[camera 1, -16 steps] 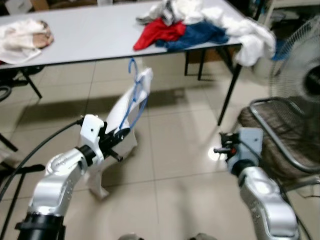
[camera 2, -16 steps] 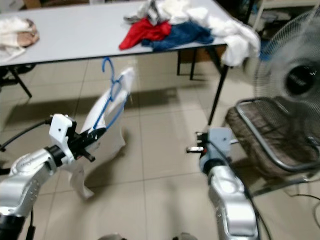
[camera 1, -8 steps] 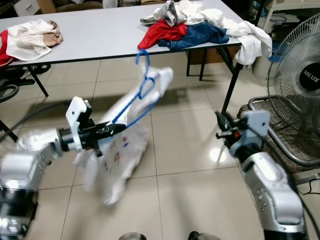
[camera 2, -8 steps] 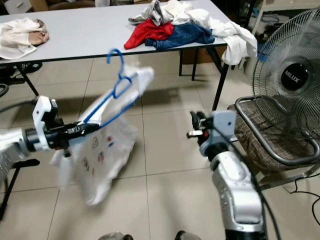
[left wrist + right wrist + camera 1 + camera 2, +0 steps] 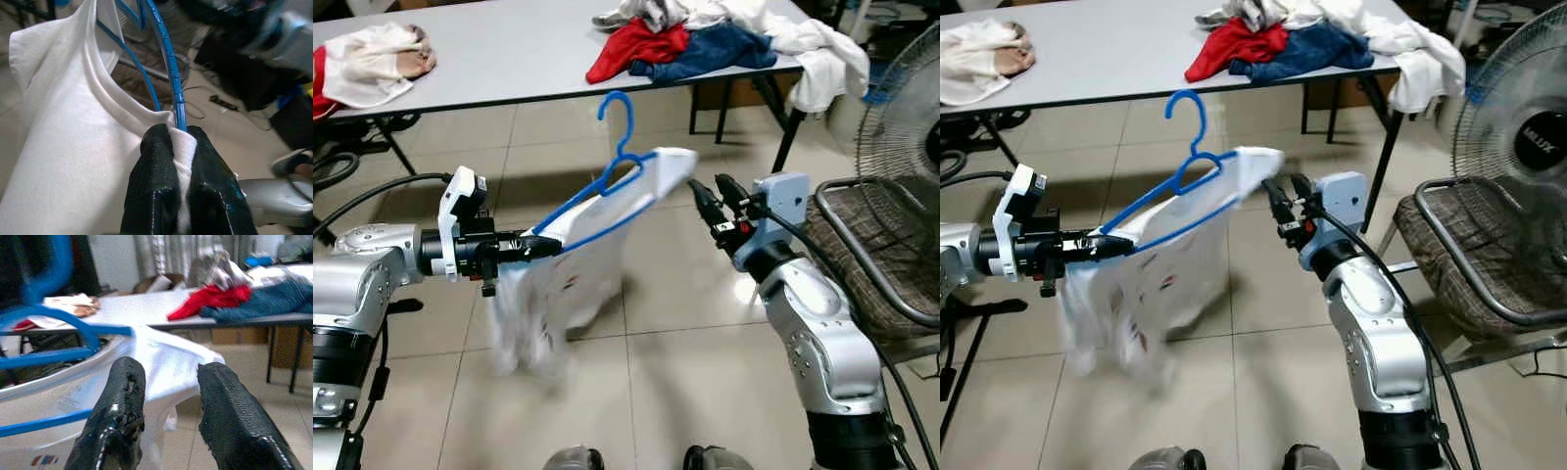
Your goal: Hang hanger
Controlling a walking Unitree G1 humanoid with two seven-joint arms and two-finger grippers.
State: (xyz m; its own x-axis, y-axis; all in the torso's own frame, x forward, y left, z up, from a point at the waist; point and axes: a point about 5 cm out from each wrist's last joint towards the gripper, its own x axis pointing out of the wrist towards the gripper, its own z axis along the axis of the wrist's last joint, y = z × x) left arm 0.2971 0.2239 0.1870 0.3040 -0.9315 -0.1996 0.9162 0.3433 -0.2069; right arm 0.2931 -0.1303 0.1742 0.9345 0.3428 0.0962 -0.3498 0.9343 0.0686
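Left gripper (image 5: 530,246) pinches one end of the blue plastic hanger (image 5: 607,181) carrying the white printed shirt (image 5: 556,294) mid-air; we should bring the spread-fingered right gripper (image 5: 709,201) onto the far shoulder first, keeping the hook upright.

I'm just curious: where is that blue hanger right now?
The blue hanger is in mid-air before the robot, white shirt on it, pinched at one end by the left gripper, below the table.

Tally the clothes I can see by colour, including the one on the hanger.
White: 3, shirt on the blue hanger, heap at the table's right end, bundle at its left end
Red: 1, garment
Blue: 1, garment
Total: 5
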